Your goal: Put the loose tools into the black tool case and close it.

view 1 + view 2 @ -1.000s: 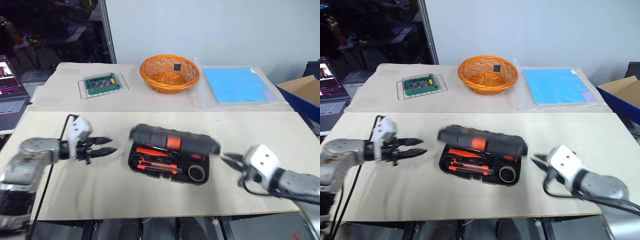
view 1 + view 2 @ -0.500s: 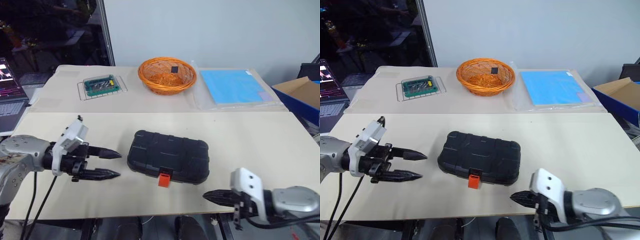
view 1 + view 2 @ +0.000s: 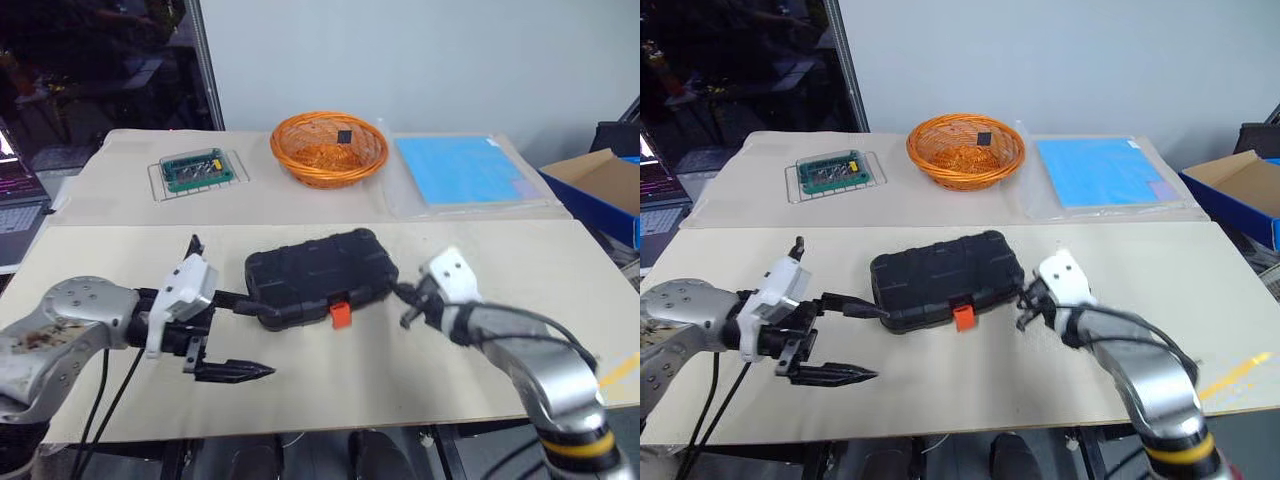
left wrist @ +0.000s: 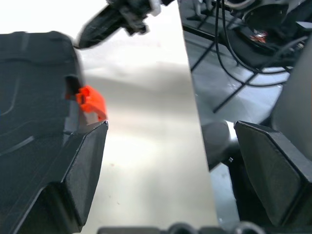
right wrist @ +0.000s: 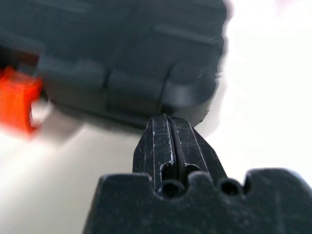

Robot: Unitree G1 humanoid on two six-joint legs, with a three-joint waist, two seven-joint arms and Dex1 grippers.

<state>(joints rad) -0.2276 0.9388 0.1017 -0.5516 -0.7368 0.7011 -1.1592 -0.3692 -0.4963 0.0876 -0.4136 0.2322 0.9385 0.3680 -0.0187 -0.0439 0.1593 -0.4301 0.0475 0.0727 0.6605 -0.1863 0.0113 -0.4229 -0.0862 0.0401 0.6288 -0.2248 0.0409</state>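
The black tool case (image 3: 318, 272) lies shut in the middle of the near table, its orange latch (image 3: 341, 314) sticking out at the front. The loose tools are hidden. My left gripper (image 3: 266, 338) is open wide at the case's left end: one finger hovers above the case's near-left corner, the other hangs over bare table in front. In the left wrist view the case (image 4: 34, 97) sits beside one of the fingers (image 4: 87, 165). My right gripper (image 3: 400, 293) is shut, its tip at the case's right end (image 5: 146, 63).
On the far table stand an orange wicker basket (image 3: 329, 148), a green-topped clear box (image 3: 200, 170) on a wire rack and a blue sheet (image 3: 460, 170). A cardboard box (image 3: 600, 180) sits past the right edge. Bare table lies in front of the case.
The lid came down a second ago and stays shut. My right gripper swung from the table's front edge up to the case's right end. My left gripper opened wider and moved in to its left end.
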